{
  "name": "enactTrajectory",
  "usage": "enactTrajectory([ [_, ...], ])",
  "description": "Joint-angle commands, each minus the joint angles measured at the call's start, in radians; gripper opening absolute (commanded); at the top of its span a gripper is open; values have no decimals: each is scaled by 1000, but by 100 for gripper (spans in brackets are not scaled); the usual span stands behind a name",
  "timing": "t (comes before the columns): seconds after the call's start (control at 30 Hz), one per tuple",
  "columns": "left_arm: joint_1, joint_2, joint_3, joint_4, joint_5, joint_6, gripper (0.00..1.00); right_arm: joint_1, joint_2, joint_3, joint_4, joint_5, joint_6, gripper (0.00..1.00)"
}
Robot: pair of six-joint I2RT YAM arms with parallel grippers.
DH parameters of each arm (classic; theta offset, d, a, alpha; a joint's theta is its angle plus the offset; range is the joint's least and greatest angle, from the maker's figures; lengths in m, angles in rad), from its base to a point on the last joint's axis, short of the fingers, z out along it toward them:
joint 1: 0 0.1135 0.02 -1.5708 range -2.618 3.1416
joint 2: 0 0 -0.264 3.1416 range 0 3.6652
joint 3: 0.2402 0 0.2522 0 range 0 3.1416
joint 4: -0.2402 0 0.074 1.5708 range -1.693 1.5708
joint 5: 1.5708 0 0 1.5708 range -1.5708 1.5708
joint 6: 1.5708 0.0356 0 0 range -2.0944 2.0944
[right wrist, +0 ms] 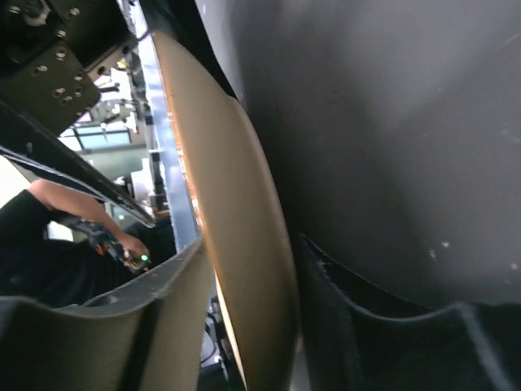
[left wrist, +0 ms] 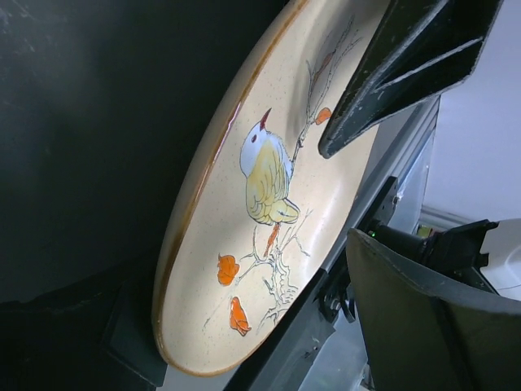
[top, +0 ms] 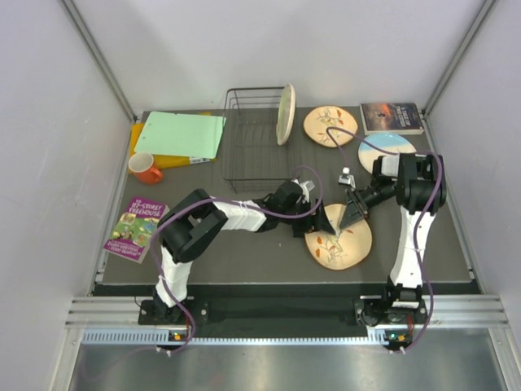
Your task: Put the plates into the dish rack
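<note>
One of four loaded: the cream plate [top: 286, 114] stands in the dish rack [top: 248, 151] at 12 o'clock. At 5 o'clock the right gripper [top: 351, 217] pinches the rim of a patterned plate [top: 346, 243] — the left gripper [top: 316, 213] gapes alongside (the other patterned plate [top: 330, 126] and the blue plate [top: 384, 148] wait at 2 o'clock).

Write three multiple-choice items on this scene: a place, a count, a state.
1. Where in the dish rack does the cream plate stand? A right end B left end C middle
2. How many plates are outside the rack? A one B three C five
3. The right hand is: A open and empty B closed on the near patterned plate C out of view
1 A: it stands on edge there.
2 B: near patterned, far patterned plate, blue plate.
3 B: the wrist view shows its rim between the fingers.
</note>
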Motion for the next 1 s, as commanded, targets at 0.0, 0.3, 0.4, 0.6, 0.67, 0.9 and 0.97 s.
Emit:
enactTrajectory([
  [0.0,0,30,37,12,-50,27,82,45,53,-41,34,0,-69,40],
  [0.3,114,-140,-23,-182,32,321,84,-55,-100,-29,36,37,-79,0],
  [0.4,171,-247,-45,-325,114,521,84,-88,-215,42,34,49,-37,0],
  [0.6,227,-461,9,-615,233,917,83,-117,-399,287,36,81,82,0],
  [0.67,225,-540,43,-691,253,961,83,-122,-424,402,36,61,170,0],
  [0.9,324,-711,125,-721,140,1033,80,-116,-483,757,164,-25,600,0],
  [0.97,416,-722,178,-752,67,1019,78,-95,-528,760,318,9,668,0],
])
